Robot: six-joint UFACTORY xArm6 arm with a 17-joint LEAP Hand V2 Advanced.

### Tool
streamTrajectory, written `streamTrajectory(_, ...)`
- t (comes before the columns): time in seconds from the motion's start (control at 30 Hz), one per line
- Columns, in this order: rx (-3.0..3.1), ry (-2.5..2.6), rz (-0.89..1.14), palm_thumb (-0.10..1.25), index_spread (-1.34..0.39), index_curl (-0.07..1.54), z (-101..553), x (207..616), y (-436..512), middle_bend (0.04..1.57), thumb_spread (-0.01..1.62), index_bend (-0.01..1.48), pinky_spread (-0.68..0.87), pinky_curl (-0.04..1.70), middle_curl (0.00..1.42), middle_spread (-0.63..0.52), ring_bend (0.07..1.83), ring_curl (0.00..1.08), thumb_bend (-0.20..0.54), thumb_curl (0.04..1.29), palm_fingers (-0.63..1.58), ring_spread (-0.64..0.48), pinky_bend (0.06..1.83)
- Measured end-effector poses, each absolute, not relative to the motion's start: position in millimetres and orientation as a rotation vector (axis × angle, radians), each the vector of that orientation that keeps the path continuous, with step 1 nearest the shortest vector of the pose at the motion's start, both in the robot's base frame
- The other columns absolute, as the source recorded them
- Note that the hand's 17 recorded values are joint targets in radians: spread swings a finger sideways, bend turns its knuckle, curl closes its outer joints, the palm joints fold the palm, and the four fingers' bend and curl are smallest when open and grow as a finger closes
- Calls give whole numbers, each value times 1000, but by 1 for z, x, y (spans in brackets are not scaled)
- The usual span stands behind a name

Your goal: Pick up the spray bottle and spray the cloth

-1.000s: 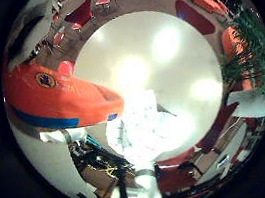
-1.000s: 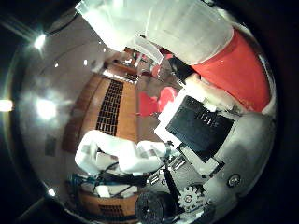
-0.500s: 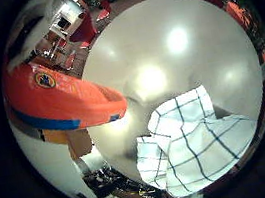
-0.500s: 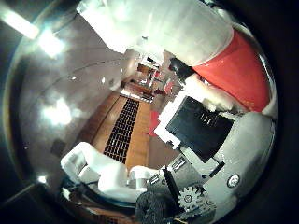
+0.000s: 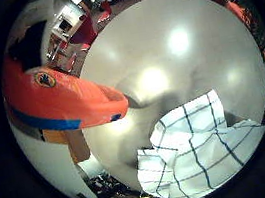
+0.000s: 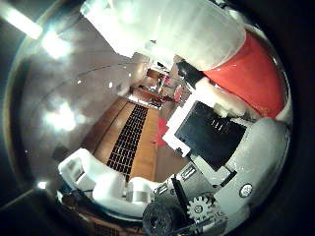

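Below the palm now much more of checked cloth (image 5: 201,149) on grey table (image 5: 193,69), spray bottle (image 5: 67,101) clamped in curled fingers (image 6: 98,179) of hand (image 6: 216,162), orange body swinging toward target.

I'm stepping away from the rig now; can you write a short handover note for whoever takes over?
Right hand: curled round the spray bottle, which is lifted and close to the palm.
The bottle's orange body points out over the white table.
Checked cloth lies crumpled on the table, beyond the bottle.
Done: bottle picked up.
Left: aim at the cloth and spray; no spray visible yet.
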State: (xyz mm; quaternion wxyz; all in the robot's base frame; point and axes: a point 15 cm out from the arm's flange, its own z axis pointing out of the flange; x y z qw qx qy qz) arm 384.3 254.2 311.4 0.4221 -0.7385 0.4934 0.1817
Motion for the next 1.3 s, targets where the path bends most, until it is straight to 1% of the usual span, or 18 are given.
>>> streamTrajectory(0.03, -1856, 1232, 455, 837, -271, 702, 310, 384, 254, 1215, 964, 737, -303, 1087, 602, -115, 1229, 684, -30, 648, 1060, -230, 943)
streamTrajectory(0.07, -1861, 1232, 457, 830, -280, 697, 308, 383, 254, 1178, 957, 651, -330, 1052, 596, -121, 1210, 670, -31, 633, 999, -237, 946)
streamTrajectory(0.1, -1865, 1229, 458, 824, -293, 676, 307, 383, 255, 1154, 956, 531, -359, 1021, 591, -126, 1199, 653, -30, 618, 939, -244, 958)
streamTrajectory(0.17, -1874, 1219, 459, 812, -317, 658, 307, 381, 256, 1109, 960, 381, -406, 974, 585, -140, 1192, 636, -28, 596, 848, -257, 955)
streamTrajectory(0.2, -1880, 1213, 460, 805, -337, 636, 306, 380, 258, 1050, 969, 297, -432, 946, 571, -143, 1205, 626, -27, 583, 784, -267, 944)
streamTrajectory(0.27, -1892, 1206, 461, 779, -366, 623, 305, 378, 259, 913, 1005, 226, -456, 912, 542, -154, 1169, 604, -29, 550, 626, -269, 942)
streamTrajectory(0.3, -1912, 1197, 466, 769, -373, 622, 303, 375, 260, 835, 1031, 233, -417, 910, 523, -149, 1099, 586, -27, 531, 463, -242, 910)
streamTrajectory(0.33, -1932, 1193, 471, 756, -374, 614, 300, 372, 259, 793, 1036, 241, -384, 901, 507, -144, 1057, 566, -29, 521, 400, -224, 885)
streamTrajectory(0.37, -1953, 1187, 474, 744, -364, 616, 297, 370, 259, 741, 1044, 264, -308, 905, 492, -126, 995, 551, -30, 508, 265, -179, 837)
streamTrajectory(0.4, -1969, 1184, 478, 722, -355, 591, 296, 368, 258, 672, 1053, 258, -187, 890, 463, -94, 925, 513, -32, 491, 191, -112, 807)
streamTrajectory(0.47, -1978, 1182, 476, 702, -330, 554, 295, 367, 258, 594, 1062, 247, 30, 855, 429, -42, 830, 461, -28, 467, 128, -5, 763)
streamTrajectory(0.5, -1978, 1181, 475, 687, -312, 545, 296, 367, 258, 554, 1063, 239, 112, 842, 415, -10, 793, 444, -32, 456, 77, 47, 750)
streamTrajectory(0.57, -1978, 1177, 468, 678, -283, 512, 299, 367, 257, 501, 1065, 221, 263, 783, 390, 40, 731, 403, -27, 439, 68, 115, 698)
streamTrajectory(0.63, -1983, 1172, 460, 668, -261, 485, 300, 367, 256, 452, 1065, 206, 382, 714, 369, 78, 672, 366, -27, 421, 72, 164, 637)
streamTrajectory(0.77, -1986, 1169, 414, 655, -239, 436, 309, 370, 245, 388, 1068, 177, 501, 612, 347, 111, 601, 321, -25, 398, 118, 210, 571)
streamTrajectory(0.97, -1981, 1184, 379, 653, -222, 379, 323, 371, 216, 328, 1059, 167, 536, 524, 338, 127, 551, 290, -24, 379, 151, 231, 533)
streamTrajectory(1.3, -1977, 1202, 300, 641, -209, 325, 348, 365, 173, 280, 1053, 161, 542, 437, 337, 143, 506, 260, -24, 355, 182, 236, 539)
